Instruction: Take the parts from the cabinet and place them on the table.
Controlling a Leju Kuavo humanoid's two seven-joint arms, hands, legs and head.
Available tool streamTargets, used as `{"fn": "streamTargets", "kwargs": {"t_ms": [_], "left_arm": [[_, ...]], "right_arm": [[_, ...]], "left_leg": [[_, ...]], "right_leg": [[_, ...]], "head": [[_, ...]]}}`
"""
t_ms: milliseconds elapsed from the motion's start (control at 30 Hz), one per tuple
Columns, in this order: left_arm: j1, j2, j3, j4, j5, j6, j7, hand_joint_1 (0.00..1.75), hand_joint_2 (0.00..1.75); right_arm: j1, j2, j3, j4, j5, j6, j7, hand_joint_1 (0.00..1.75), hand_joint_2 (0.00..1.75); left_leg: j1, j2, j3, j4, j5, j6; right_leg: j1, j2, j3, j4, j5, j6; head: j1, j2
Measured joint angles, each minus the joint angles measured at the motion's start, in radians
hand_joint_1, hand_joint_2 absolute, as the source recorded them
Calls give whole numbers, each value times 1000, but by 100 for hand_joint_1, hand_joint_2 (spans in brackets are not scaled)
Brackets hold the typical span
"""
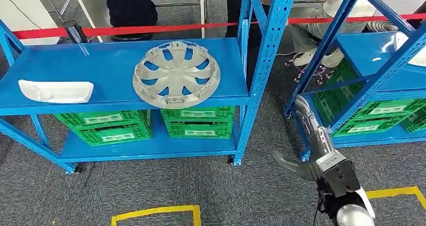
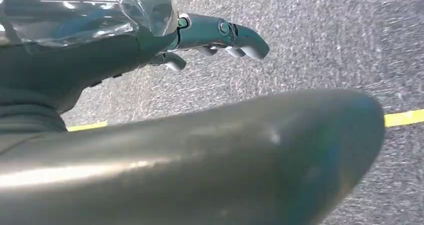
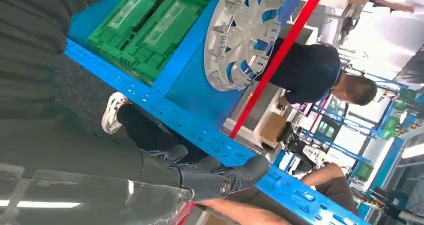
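Observation:
A silver hubcap lies flat on the top shelf of the blue rack, near its right end. It also appears in the right wrist view as the hubcap. A white moulded part rests at the shelf's left front. My right hand is low in the aisle to the right of the rack's corner post, well away from the hubcap. Its fingers are stretched out and hold nothing. My left hand hangs over the grey carpet, fingers extended and holding nothing.
Green crates fill the lower shelf. A second blue rack stands at the right with another white part and more crates. Red tape runs behind the racks, with people beyond it. Yellow tape marks the carpet.

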Motion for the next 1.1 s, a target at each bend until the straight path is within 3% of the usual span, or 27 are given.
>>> {"fn": "streamTargets", "kwargs": {"t_ms": [133, 200, 233, 267, 300, 367, 400, 433, 467, 533, 567, 600, 633, 700, 733, 767, 800, 867, 900, 933, 967, 1000, 1067, 1100], "left_arm": [[-21, 22, 0, 54, -11, 37, -10, 0, 0], [-31, 34, 0, 76, -11, 47, -13, 0, 0], [-35, 38, 0, 84, -11, 51, -14, 0, 0], [-40, 39, 0, 94, -11, 55, -15, 0, 0], [-42, 43, 0, 102, -11, 56, -15, 0, 0], [-46, 48, 0, 121, -11, 61, -16, 0, 0], [-47, 52, 0, 134, -11, 67, -18, 0, 0], [-47, 56, 1, 145, -11, 73, -21, 0, 0], [-47, 59, 1, 154, -10, 76, -24, 0, 0], [-47, 63, 2, 171, -10, 82, -31, 0, 0], [-47, 65, 2, 176, -10, 85, -32, 0, 0], [-47, 67, 2, 181, -10, 87, -33, 0, 0], [-47, 69, 2, 184, -10, 88, -34, 0, 0], [-49, 72, 5, 190, -10, 90, -35, 0, 0], [-51, 75, 5, 192, -11, 90, -36, 0, 0], [-51, 76, 6, 194, -11, 90, -36, 0, 0], [-54, 77, 6, 195, -11, 90, -37, 0, 0], [-59, 83, 6, 199, -11, 93, -37, 0, 0], [-62, 84, 6, 205, -11, 95, -37, 0, 0], [-63, 84, 6, 209, -10, 99, -37, 0, 0], [-64, 85, 6, 213, -9, 102, -38, 0, 0], [-65, 87, 6, 215, -7, 105, -38, 0, 0], [-67, 94, 6, 218, -3, 108, -38, 0, 0], [-69, 100, 6, 219, -1, 109, -38, 0, 0]], "right_arm": [[2, -1, 0, 0, 2, 0, 7, 0, 175], [2, -1, 0, -3, 2, 0, 9, 0, 175], [2, -3, 0, -8, 2, 0, 10, 0, 175], [1, -3, 0, -9, 2, 0, 10, 0, 175], [0, -5, 0, -10, 3, 0, 11, 0, 175], [3, -7, 0, -9, 4, -1, 19, 0, 175], [4, -7, 1, -9, 4, -1, 20, 0, 175], [4, -7, 1, -9, 4, -1, 21, 0, 175], [4, -7, 1, -9, 4, -1, 21, 0, 175], [2, -7, 1, -9, 4, -1, 21, 0, 175], [0, -7, 1, -9, 4, -1, 21, 0, 175], [1, -7, 2, -10, 5, -1, 23, 0, 175], [0, -8, 2, -10, 5, -1, 23, 0, 175], [-3, -8, 2, -10, 0, 7, 24, 0, 175], [-9, -8, 3, -10, -8, 27, 25, 0, 175], [-21, -8, 9, -9, -13, 41, 27, 0, 175], [-39, -9, 16, -6, -18, 70, 31, 0, 175], [-81, -15, 41, 19, -19, 137, 43, 0, 175], [-105, -18, 59, 38, -16, 170, 53, 0, 175], [-125, -19, 78, 53, -12, 196, 62, 0, 175], [-150, -21, 100, 69, -5, 221, 69, 0, 175], [-172, -23, 124, 84, 2, 243, 77, 0, 175], [-222, -27, 176, 109, 3, 272, 87, 0, 175], [-242, -28, 197, 122, 3, 278, 90, 0, 175]], "left_leg": [[-2, 0, -1, 4, -3, 6], [-5, 0, -2, -1, -4, 15], [9, 1, 10, -19, 7, 25], [5, 2, 16, -24, 8, 29], [5, 4, 16, -24, 9, 33], [1, 3, 15, -24, 8, 34], [0, 3, 14, -23, 7, 34], [-1, 3, 15, -23, 6, 33], [-1, 3, 17, -23, 5, 30], [0, 0, 21, -18, -1, 22], [0, -1, 21, -12, -4, 16], [-8, -2, 19, -7, -12, 6], [-5, -1, 19, -4, -14, 1], [-1, 1, 20, -5, -15, -6], [0, 1, 21, -1, -20, -12], [3, 1, 9, 17, -32, -20], [6, 2, -15, 71, -64, -28], [13, 3, -97, 231, -133, -39], [15, 4, -141, 308, -156, -42], [16, 4, -160, 332, -151, -43], [17, 5, -154, 304, -121, -41], [18, 5, -128, 241, -79, -39], [15, 4, -32, 41, 19, -23], [9, 6, -13, 7, 3, -17]], "right_leg": [[-3, 0, 1, 0, 1, 4], [-4, 0, 2, -5, 1, 12], [-2, -1, -5, 4, -4, 14], [0, -1, -18, 40, -23, 7], [-1, -1, -49, 106, -57, -2], [-2, -1, -140, 286, -128, -13], [-2, -1, -171, 344, -143, -11], [-2, -1, -174, 346, -138, -5], [-2, -1, -149, 296, -115, 5], [-4, -2, -42, 91, -41, 23], [-4, -3, -1, 12, -21, 19], [2, -2, 0, 13, -17, 5], [4, -1, 3, 16, -17, -5], [9, 0, 2, 15, -17, -15], [-1, 1, 5, 12, -14, -22], [-2, 1, 8, 12, -15, -24], [-3, 1, 10, 12, -17, -30], [0, 1, 10, 12, -17, -35], [1, 2, 10, 12, -18, -35], [2, 3, 11, 13, -19, -36], [3, 5, 13, 13, -19, -36], [4, 7, 16, 13, -20, -37], [7, 10, 25, 12, -25, -34], [11, 10, 23, 11, -27, -31]], "head": [[0, 0], [-1, 0], [0, 0], [2, 0], [2, 0], [2, 0], [2, 0], [2, 0], [2, 0], [2, 0], [2, 0], [1, 0], [0, 0], [0, 0], [0, 0], [0, 0], [-6, 0], [-5, 0], [-5, 0], [-5, 0], [-5, 0], [-5, 0], [-5, 0], [-3, 0]]}}
